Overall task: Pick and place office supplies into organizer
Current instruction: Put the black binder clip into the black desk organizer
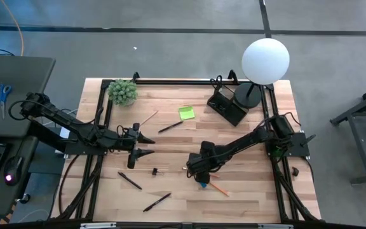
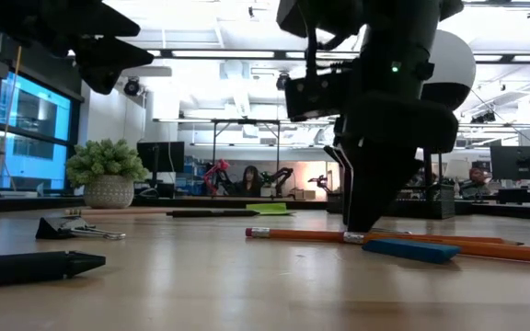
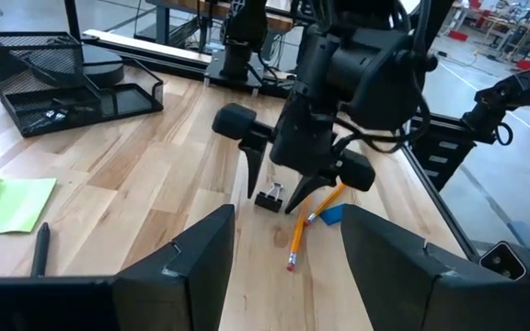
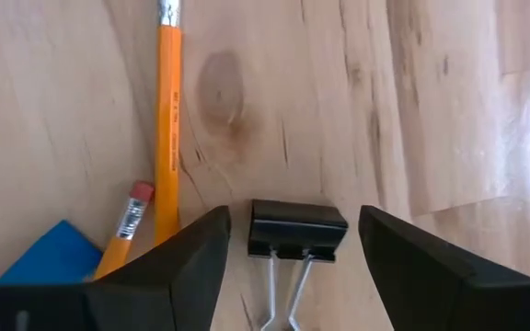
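My right gripper points down, open, near the table's middle. Its fingers stand on either side of a black binder clip that lies flat on the wood, and they do not touch it. Beside it lie two orange pencils, one close to the other, and a small blue piece. My left gripper hangs open above the table's left half and holds nothing. The black mesh organizer stands at the far right. The lime-green sticky-note pad lies left of it.
A white globe lamp stands behind the organizer and a potted plant at the far left corner. Black pens, a wooden pencil and another small clip lie scattered on the wood.
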